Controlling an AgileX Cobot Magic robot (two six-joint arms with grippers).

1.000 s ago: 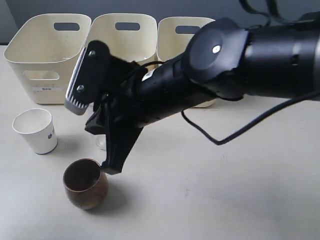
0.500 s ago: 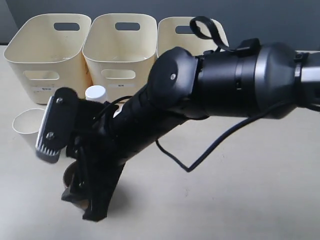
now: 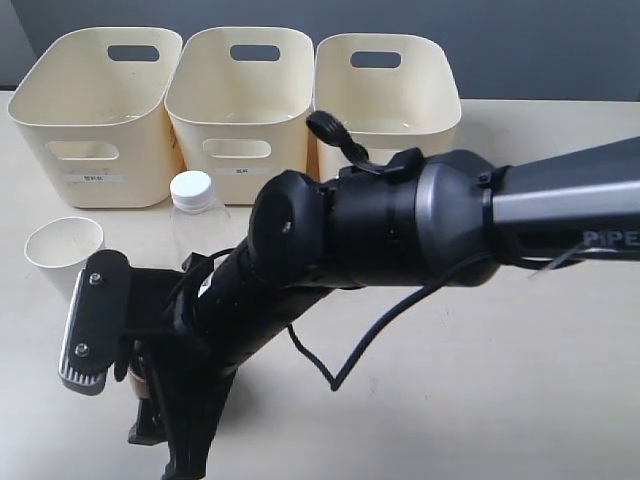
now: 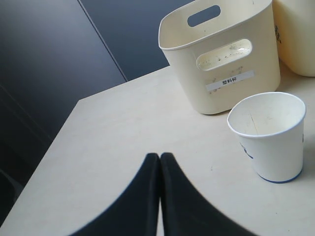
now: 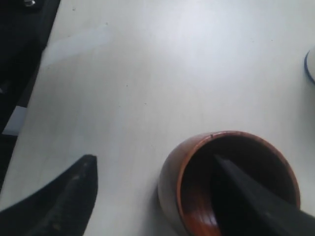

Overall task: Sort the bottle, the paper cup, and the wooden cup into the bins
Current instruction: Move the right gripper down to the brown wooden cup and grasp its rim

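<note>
**A:** Where is the wooden cup (image 5: 229, 184)?

**B:** Upright on the table (image 5: 147, 64), nearest the camera in the exterior view and almost wholly hidden there behind the right arm (image 3: 400, 235). The right wrist view shows it best: a reddish-brown rim around a dark inside.

**A:** And the right gripper (image 5: 157, 191)?

**B:** Spread wide, straddling the cup's wall. One finger (image 5: 246, 196) reaches down inside the bowl, the other finger (image 5: 64, 196) is outside, apart from the cup's side. Neither visibly presses on the wood.

**A:** What stands nearest the wooden cup?

**B:** The paper cup (image 3: 62, 252), upright and empty, just beyond it toward the bins (image 3: 240, 100). The left wrist view shows the paper cup's blue mark low on its side.

**A:** The bottle (image 3: 195, 215)?

**B:** Beside the paper cup, also on the bin side of the wooden cup. Its white cap is clear to see; the lower body is covered by the arm.

**A:** The bins themselves?

**B:** Three in a row, farthest from the wooden cup, labels on the fronts. Those I can see into hold nothing.

**A:** The left gripper (image 4: 160, 164)?

**B:** Fingertips pressed together with nothing between them, over bare table, well apart from the paper cup.
</note>
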